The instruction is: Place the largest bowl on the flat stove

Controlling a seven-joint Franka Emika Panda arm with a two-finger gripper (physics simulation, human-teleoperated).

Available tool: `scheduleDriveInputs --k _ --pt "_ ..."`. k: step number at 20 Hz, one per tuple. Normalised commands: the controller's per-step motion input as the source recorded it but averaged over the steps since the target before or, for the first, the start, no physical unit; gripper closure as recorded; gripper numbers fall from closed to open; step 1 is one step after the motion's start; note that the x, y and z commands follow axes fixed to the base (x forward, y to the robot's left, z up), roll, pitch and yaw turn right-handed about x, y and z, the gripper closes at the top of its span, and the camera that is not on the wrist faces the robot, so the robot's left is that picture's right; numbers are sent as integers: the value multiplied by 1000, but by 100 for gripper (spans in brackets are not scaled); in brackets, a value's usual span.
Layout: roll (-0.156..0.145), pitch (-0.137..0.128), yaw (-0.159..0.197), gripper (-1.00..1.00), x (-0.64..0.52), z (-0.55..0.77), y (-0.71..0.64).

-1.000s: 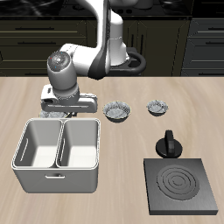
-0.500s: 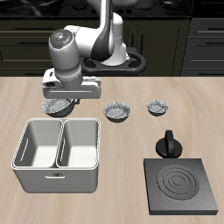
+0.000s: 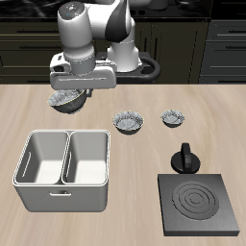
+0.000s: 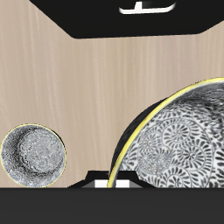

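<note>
My gripper [image 3: 73, 90] is shut on the rim of the largest bowl [image 3: 64, 100], a wide speckled bowl with a dark outside, and holds it in the air above the table, behind the metal bin. In the wrist view the bowl [image 4: 179, 131] hangs close under the gripper [image 4: 108, 184], which grips its rim. The flat stove [image 3: 200, 204], a dark slab with ring marks, lies near the table's front edge, with its black knob [image 3: 184, 157] just behind it. It is far from the gripper.
The medium speckled bowl [image 3: 128, 122] and the smallest speckled bowl [image 3: 173, 117] stand mid-table. One speckled bowl also shows in the wrist view [image 4: 33, 155]. A grey two-compartment metal bin [image 3: 64, 169] stands below the held bowl, nearer the front edge.
The gripper has risen with the largest bowl, lifting it off the table and up above the bin's back side. The other bowls and the stove have not moved.
</note>
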Motion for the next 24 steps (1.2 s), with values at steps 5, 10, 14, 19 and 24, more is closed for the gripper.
scheduleDriveInputs --k 5,10,14,19,24 --pt "20 -46 -5 100 57 470 222" --pt "26 -35 -4 100 -26 304 155" --pt "6 -37 12 100 93 318 195" --pt "-1 -10 12 100 313 227 313" --pt "5 -11 3 100 255 156 283"
